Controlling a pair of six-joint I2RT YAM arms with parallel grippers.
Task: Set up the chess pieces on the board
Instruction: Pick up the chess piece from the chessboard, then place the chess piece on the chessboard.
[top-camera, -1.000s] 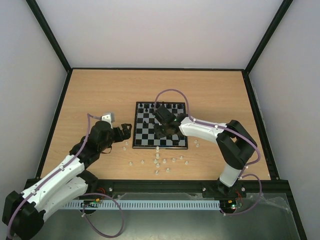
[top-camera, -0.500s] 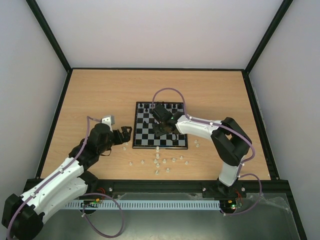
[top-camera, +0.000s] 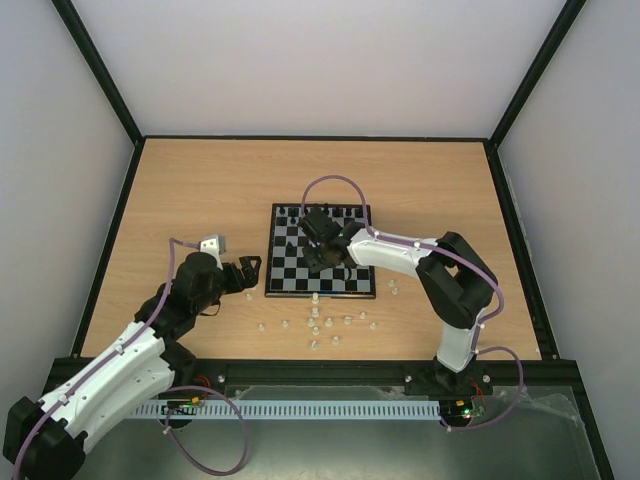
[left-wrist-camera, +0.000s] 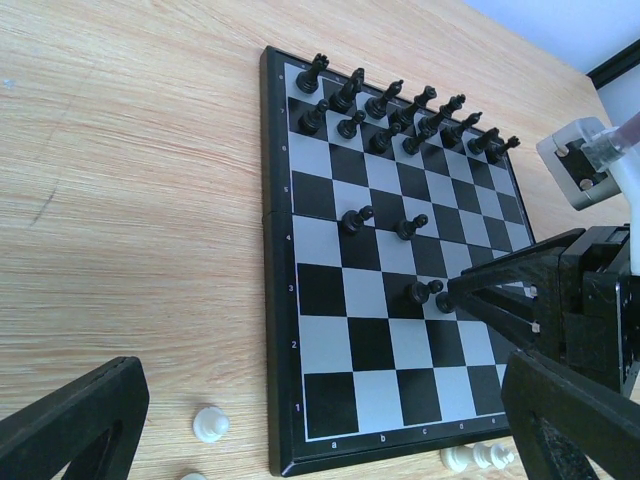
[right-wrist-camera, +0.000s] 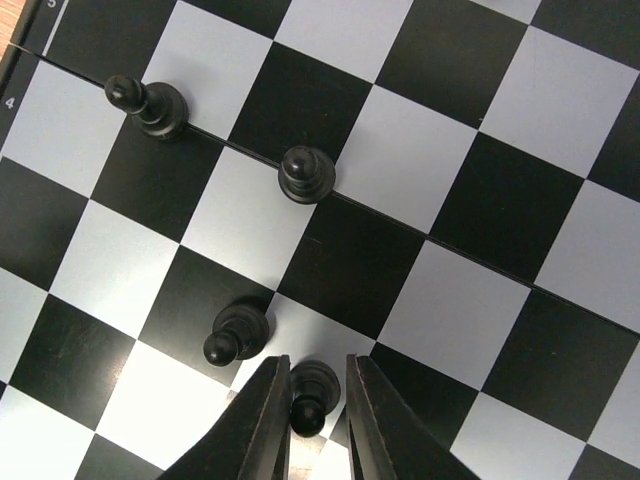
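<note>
One board is counted. Four black chess pieces are seen at its middle — more along its far edge, too crowded to count — and about a dozen white chess pieces off its near edge.

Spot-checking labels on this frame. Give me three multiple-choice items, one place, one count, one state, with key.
1. Where are the white pieces?
A: on the table, off the near edge of the board
B: on the far two rows of squares
C: stacked in a box

2. How many black pieces show in the right wrist view?
A: two
B: four
C: seven

3. The left hand is:
A: shut on a white pawn
B: shut on a black pawn
C: open, holding nothing

Key:
1 A: the white pieces lie scattered on the wood just off the board.
2 B: four stand on the squares, one of them between the fingers of the right hand.
3 C: its fingers are spread wide beside the board with nothing between them.
</note>
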